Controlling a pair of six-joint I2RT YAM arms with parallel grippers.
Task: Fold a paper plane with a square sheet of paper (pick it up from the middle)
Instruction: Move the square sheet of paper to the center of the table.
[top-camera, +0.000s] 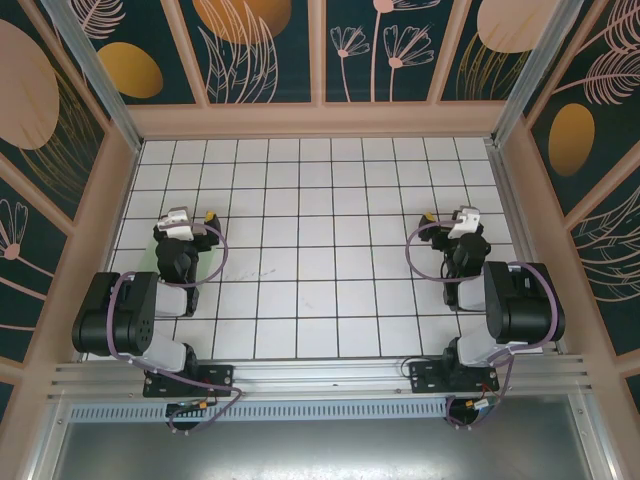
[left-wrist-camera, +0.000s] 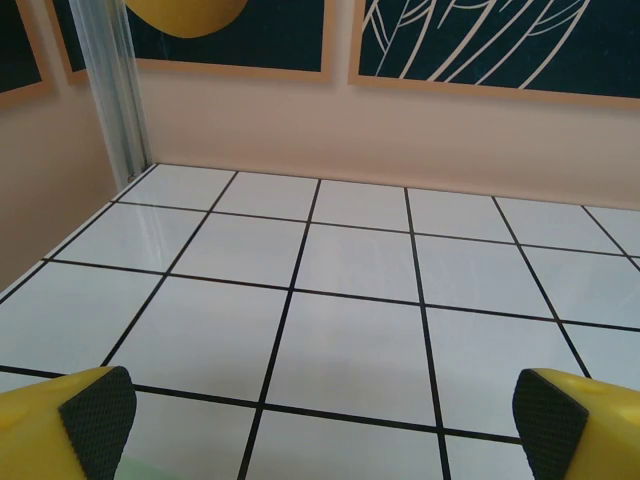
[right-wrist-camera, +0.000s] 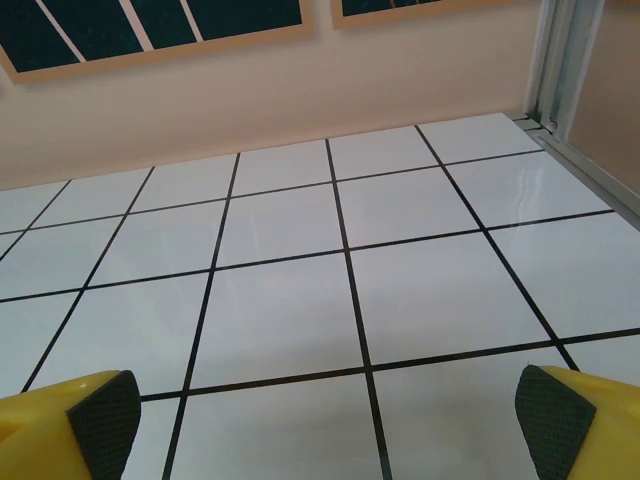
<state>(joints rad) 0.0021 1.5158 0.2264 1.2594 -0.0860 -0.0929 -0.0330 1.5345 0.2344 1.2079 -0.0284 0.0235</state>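
Observation:
A sliver of pale mint-green paper, the square sheet (left-wrist-camera: 148, 474), peeks out at the bottom edge of the left wrist view, just inside the left pad. From above, a faint green patch of the sheet (top-camera: 210, 265) lies under the folded left arm, most of it hidden. No folded dart shape is in sight. My left gripper (top-camera: 192, 216) is open above the left part of the table, with bare tiles between its pads (left-wrist-camera: 98, 408). My right gripper (top-camera: 448, 218) is open on the right, and its pads (right-wrist-camera: 98, 415) also frame bare tiles.
The white gridded table (top-camera: 320, 250) is boxed in by a peach wall (top-camera: 320, 120) at the back and aluminium posts (top-camera: 95, 75) at the corners. Both arms are folded back near their bases (top-camera: 190, 380) at the near edge.

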